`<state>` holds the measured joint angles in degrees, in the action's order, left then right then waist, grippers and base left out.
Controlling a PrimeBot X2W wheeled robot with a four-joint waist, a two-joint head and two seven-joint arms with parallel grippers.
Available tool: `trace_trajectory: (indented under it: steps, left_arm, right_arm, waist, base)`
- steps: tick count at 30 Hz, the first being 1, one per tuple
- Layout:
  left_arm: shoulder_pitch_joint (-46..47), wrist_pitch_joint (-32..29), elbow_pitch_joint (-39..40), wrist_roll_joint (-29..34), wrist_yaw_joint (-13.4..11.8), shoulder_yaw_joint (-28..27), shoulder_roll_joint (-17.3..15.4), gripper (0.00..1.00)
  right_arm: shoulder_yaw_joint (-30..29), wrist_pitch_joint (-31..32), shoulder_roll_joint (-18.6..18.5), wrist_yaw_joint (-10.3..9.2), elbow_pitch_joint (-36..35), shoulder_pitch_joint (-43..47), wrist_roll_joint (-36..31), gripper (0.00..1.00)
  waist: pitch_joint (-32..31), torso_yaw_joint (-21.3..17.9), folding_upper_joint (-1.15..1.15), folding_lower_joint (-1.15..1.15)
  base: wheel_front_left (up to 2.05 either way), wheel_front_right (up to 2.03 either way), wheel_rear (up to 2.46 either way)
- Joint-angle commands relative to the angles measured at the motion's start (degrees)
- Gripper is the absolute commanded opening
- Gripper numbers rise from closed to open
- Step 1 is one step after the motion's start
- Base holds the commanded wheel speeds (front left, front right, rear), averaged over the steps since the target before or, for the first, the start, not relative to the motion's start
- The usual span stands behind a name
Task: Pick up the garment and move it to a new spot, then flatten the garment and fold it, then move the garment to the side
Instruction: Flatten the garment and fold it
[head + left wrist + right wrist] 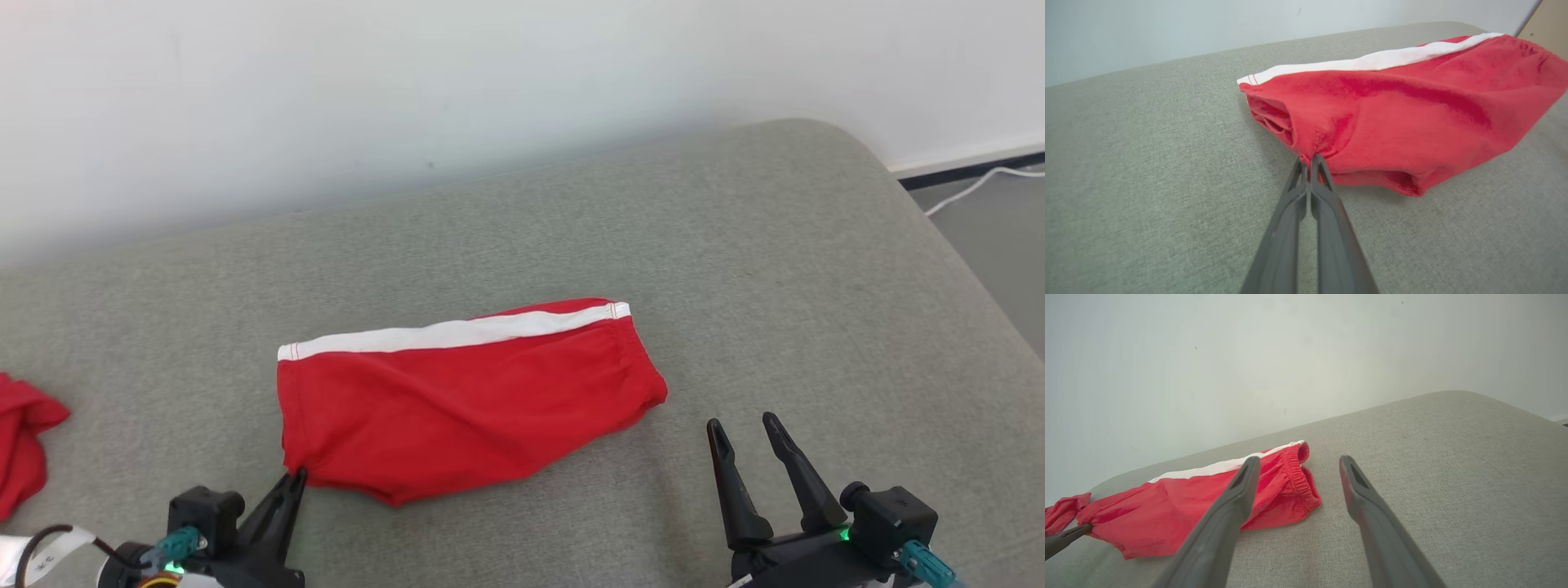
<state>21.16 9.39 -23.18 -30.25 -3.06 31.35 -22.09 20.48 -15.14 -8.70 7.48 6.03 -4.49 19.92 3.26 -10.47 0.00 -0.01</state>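
**Head view:** The red fabric shorts with a white side stripe lie, apparently folded, mid-way along the grey upholstered cushion. The left gripper is clamped on their near left corner. The right gripper stands spread and holds nothing, near the waistband end. A crumpled red cloth lies far left, so a leftward drag could tangle the two.

**Left wrist view:** The pinch takes little cloth (possibly one layer), so lower layers may trail or slip free.

**Right wrist view:** The waistband end is unsupported, and a one-sided pull could open the fold.
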Motion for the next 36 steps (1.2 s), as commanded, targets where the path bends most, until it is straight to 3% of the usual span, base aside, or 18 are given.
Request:
trace_trajectory:
  steps: [1,5,6,7,8,20,29,36]
  left_arm:
    - [-1.6,-0.2,0.6,-0.8,-0.6,-0.1,-0.5,0.00]
    - [-3.1,0.3,1.1,-1.3,-1.2,-0.2,0.1,0.00]
    - [-3.3,0.7,1.0,-1.1,-1.5,-0.2,0.1,0.04]
    - [-3.3,1.4,1.1,-0.8,-1.8,-0.4,0.2,0.38]
    - [-3.5,2.0,1.2,-0.5,-2.2,-0.4,0.4,1.00]
    - [-5.8,5.7,5.3,3.9,-7.8,-3.8,1.9,1.00]
    - [-12.7,5.8,14.7,11.2,-13.4,-10.7,3.3,1.00]
    - [-17.6,5.8,18.9,13.7,-14.7,-15.4,4.5,1.00]
  right_arm:
    - [-0.1,-0.2,-0.4,0.03,0.0,0.6,-0.1,1.00]
    - [0.2,-0.2,-0.7,0.04,0.5,0.7,-0.1,1.00]
    - [0.3,-0.2,-0.6,0.03,0.6,0.6,-0.2,1.00]
    - [0.3,-0.2,-0.6,0.03,0.6,0.6,-0.2,1.00]
    - [0.3,-0.2,-0.7,0.03,0.7,0.6,-0.2,1.00]
    - [-1.1,-0.2,-1.2,0.03,1.2,0.6,0.1,1.00]
    - [-4.7,-0.2,-0.4,0.03,1.1,2.0,-1.3,1.00]
    - [-7.5,-0.2,-0.2,0.03,1.4,3.0,-2.3,1.00]
  waist:
    - [-0.5,1.5,0.00,0.01]
    - [-0.4,2.4,0.00,0.01]
    - [-0.4,2.6,0.00,0.01]
    - [-0.5,2.8,0.00,0.01]
    - [-0.5,2.9,0.00,0.01]
    - [-1.6,5.1,0.00,0.01]
    - [-3.1,7.5,0.00,0.01]
    - [-4.0,8.7,0.00,0.01]
  base:
    - [0.00,0.00,0.00]
    - [0.00,0.00,0.00]
    - [0.00,0.00,0.00]
    - [0.00,0.00,0.00]
    - [0.00,0.00,0.00]
    - [0.00,0.00,0.00]
    - [0.00,0.00,0.00]
    - [0.00,0.00,0.00]
